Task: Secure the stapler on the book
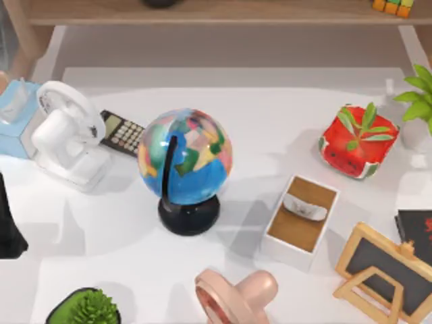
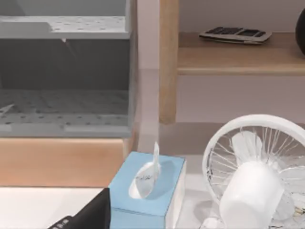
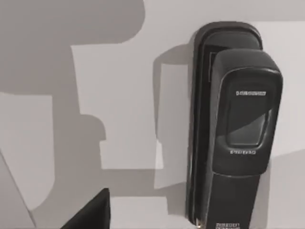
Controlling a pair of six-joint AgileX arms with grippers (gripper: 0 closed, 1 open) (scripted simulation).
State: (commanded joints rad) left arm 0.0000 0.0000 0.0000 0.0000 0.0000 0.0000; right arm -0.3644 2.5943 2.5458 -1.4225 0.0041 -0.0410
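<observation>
The dark book with red marks lies flat on the table, at the right edge of the top view. The black stapler rests on the white table, in the right wrist view. No gripper touches either one. My left arm (image 1: 9,226) shows as a dark shape parked at the table's left edge, far from the book. A dark corner of my left gripper (image 2: 90,214) is in the left wrist view. A dark corner of my right gripper (image 3: 93,213) is in the right wrist view, above white table.
A globe (image 1: 185,162) stands left of the book. A red plant pot (image 1: 356,140) is behind it and a small chalkboard easel (image 1: 381,266) in front of it. A pink fan (image 1: 233,293), white fan (image 1: 64,131), calculator (image 1: 121,133) and two tissue boxes are about.
</observation>
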